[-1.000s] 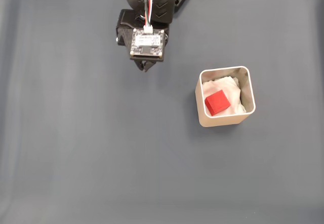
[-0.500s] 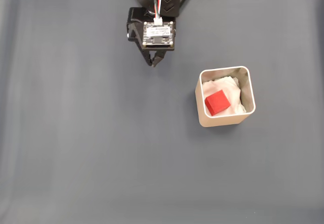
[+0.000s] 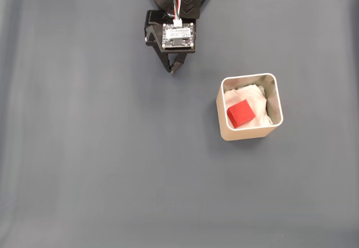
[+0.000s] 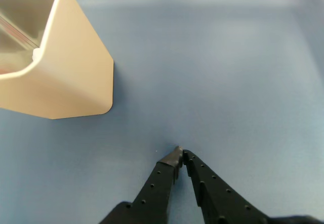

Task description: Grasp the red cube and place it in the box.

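In the fixed view the red cube (image 3: 241, 113) lies inside the beige box (image 3: 225, 129), resting on white padding. The box stands right of centre on the grey-blue mat. My gripper (image 3: 172, 70) hangs at the top centre, up and left of the box and well apart from it, its black fingers closed to a point and holding nothing. The wrist view shows the two fingertips meeting, gripper (image 4: 180, 153) shut over bare mat, with the box's outer wall (image 4: 71, 77) at the upper left.
The arm's base and a small circuit board (image 3: 178, 36) sit at the top edge of the fixed view. The grey-blue mat (image 3: 112, 164) spreads open to the left and below the box.
The arm has drawn back toward its base and shifted slightly right. The cube and box have stayed still.
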Controlling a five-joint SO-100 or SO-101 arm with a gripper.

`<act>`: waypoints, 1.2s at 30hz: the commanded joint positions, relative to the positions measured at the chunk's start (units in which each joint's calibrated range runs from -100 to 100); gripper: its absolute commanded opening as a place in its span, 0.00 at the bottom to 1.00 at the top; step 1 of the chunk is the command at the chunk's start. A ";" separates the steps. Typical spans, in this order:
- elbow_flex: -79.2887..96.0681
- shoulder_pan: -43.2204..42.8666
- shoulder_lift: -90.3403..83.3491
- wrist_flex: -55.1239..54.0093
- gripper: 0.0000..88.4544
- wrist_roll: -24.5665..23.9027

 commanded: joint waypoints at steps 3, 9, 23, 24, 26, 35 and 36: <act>1.09 -1.72 -1.44 4.39 0.00 -0.68; 1.09 -2.43 -1.88 9.56 0.00 -1.22; 1.09 -2.15 -1.96 20.64 0.00 -1.27; 1.09 -2.15 -1.96 20.64 0.00 -1.51; 1.09 -2.15 -1.96 20.56 0.00 -1.95; 1.09 -2.15 -1.96 20.56 0.00 -1.95; 1.09 -2.15 -1.96 20.56 0.00 -1.95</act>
